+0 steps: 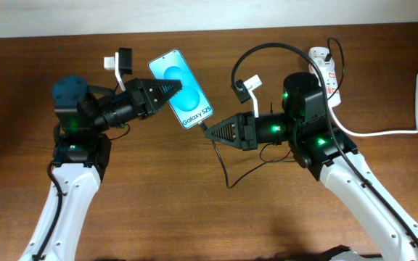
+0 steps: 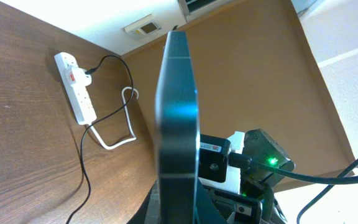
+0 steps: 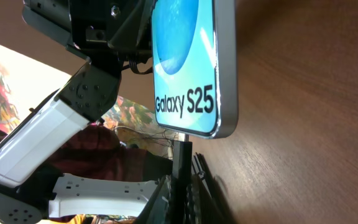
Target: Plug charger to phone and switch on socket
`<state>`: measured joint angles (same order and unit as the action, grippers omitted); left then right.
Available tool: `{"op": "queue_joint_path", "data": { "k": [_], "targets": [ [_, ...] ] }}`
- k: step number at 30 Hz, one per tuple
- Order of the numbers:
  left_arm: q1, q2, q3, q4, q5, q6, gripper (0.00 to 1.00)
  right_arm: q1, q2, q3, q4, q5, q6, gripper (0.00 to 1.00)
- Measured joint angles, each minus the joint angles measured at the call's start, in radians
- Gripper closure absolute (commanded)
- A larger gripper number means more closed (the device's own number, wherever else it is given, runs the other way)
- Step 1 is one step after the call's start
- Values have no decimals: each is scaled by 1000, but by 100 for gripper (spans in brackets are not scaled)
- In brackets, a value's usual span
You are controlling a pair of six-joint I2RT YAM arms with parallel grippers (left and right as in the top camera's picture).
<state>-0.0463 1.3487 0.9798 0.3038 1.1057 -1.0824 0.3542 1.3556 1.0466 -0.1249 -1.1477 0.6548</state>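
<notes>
Phone [image 1: 196,110] is gripped by the left claw [image 1: 175,90] near the counter's far edge. Right claw [image 1: 210,132] pinches the charger [image 1: 271,46] at its bottom end. Socket [image 1: 326,69] lies toward the far right corner.

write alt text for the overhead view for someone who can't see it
From above, the left gripper holds the phone, blue screen up, over a brown wooden table, while the right gripper holds the charger tip at the phone's lower end. The socket, a white power strip, lies at the far right.
</notes>
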Motion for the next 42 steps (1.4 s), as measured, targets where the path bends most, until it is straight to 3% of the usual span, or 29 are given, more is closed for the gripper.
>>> {"op": "queue_joint_path", "data": {
  "k": [15,21,24,27,31,33,36,37,39,40,42],
  "targets": [
    [2,0,7,4,-31,0,100,1,3,-6,63,42,1,96],
    [-1,1,13,6,-84,16,100,37,89,-16,295,60,101,96],
    [-1,1,13,7,-74,16,100,42,89,-16,307,65,114,94],
    [-1,1,13,5,-51,15,100,49,90,-16,320,56,121,61],
    [-68,2,5,-12,76,12,100,55,93,-2,338,67,116,51],
    [-66,2,5,-12,81,12,100,55,93,-1,338,64,115,40],
    [-41,2,5,-12,61,12,100,55,93,2,336,21,110,7],
    [-21,2,5,-12,57,12,100,55,93,3,335,15,109,1],
    [39,2,4,-12,56,29,100,55,93,4,325,2,108,1],
    [55,2,4,-11,58,35,100,55,93,5,312,1,109,19],
    [80,2,2,45,82,47,100,46,93,10,219,-3,66,35]
  ]
}}
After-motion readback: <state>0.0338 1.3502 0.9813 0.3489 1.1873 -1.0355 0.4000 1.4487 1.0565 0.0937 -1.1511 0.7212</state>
